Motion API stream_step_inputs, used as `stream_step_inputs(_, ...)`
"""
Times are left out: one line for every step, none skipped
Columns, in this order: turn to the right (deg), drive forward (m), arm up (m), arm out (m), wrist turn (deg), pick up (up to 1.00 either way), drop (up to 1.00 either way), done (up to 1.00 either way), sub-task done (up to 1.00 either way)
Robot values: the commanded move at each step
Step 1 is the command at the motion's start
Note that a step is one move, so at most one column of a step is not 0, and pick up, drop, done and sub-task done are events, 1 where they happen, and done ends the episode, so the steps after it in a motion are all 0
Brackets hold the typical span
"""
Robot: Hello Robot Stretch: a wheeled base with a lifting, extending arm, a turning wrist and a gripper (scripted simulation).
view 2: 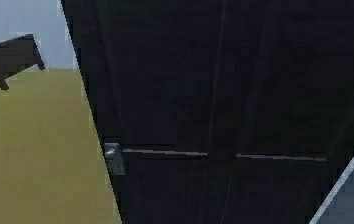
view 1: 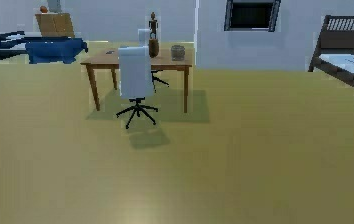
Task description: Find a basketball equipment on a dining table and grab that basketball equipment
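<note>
Fingers: can't tell their state. 1 dark panelled surface (view 2: 225,100) sits close. Ahead, 1 wooden table (view 1: 175,63): 1 white chair (view 1: 137,72) at its near side, 1 dark vase (view 1: 153,40) and 1 grey bowl (view 1: 178,51) on top. Any basketball there, can't tell.

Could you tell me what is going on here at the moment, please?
The robot seems to be searching. The forward view looks across bare floor to a wooden table with a white swivel chair pulled up to it. On the table stand a dark bottle-like thing and a small grey pot; I cannot tell whether anything there is basketball gear. A tall dark door or cabinet is close in the arm side view.
</note>
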Motion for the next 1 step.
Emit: stream_step_inputs(6.0, 0.00, 0.00, 0.00, 0.0, 0.00, 0.00, 0.00, 0.00)
